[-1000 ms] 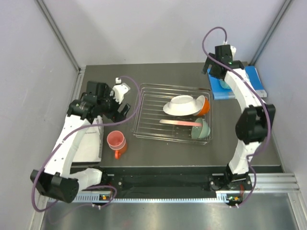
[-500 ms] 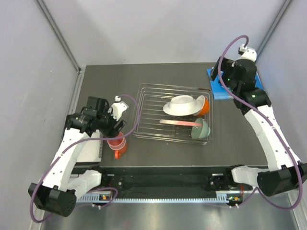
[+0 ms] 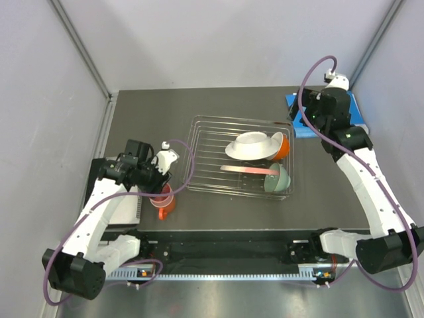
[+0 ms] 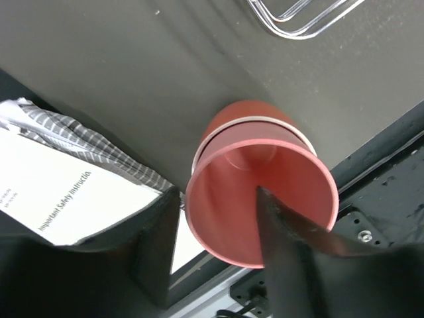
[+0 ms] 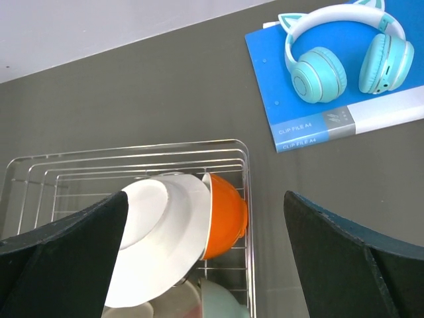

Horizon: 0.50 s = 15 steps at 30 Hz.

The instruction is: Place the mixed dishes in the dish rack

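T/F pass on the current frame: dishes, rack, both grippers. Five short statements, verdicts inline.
1. The pink plastic tumbler sits outside the silver wire dish rack. True.
2. The right gripper holds the white plate. False: it is open and empty; the plate sits in the rack.
3. The small orange bowl sits beside the white plate in the rack. True.
4. The teal cat-ear headphones lie in the rack. False: they lie on the blue clip file.
5. The left gripper has both fingers outside the tumbler. False: one finger is inside it.
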{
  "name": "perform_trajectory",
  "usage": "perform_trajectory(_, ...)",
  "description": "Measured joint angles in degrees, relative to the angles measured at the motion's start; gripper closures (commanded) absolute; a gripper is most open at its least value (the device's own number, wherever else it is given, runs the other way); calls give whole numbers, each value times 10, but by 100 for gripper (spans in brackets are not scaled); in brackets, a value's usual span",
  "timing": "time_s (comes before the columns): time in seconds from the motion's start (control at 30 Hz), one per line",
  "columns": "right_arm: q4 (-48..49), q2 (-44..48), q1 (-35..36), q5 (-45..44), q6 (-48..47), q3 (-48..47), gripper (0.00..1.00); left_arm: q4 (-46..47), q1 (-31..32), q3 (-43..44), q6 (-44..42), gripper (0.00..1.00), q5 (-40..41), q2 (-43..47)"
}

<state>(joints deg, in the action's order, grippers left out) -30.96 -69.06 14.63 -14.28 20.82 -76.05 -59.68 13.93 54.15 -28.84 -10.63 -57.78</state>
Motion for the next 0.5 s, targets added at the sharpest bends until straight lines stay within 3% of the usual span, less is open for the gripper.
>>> perform_trajectory(0.03, 0, 2, 0, 2, 0, 0, 1, 0, 0, -1, 0, 68, -1, 0)
perform_trajectory(0.07, 0, 5, 0, 5, 0, 0, 2, 1, 0, -2, -4, 92, -2, 0)
perform_trajectory(0.1, 0, 8, 0, 7, 1, 0, 3, 2, 0, -2, -3, 100, -1, 0)
perform_trajectory(0.5, -5, 46, 3, 45, 4, 22, 2, 17, -3, 3, -6, 100, 0, -13)
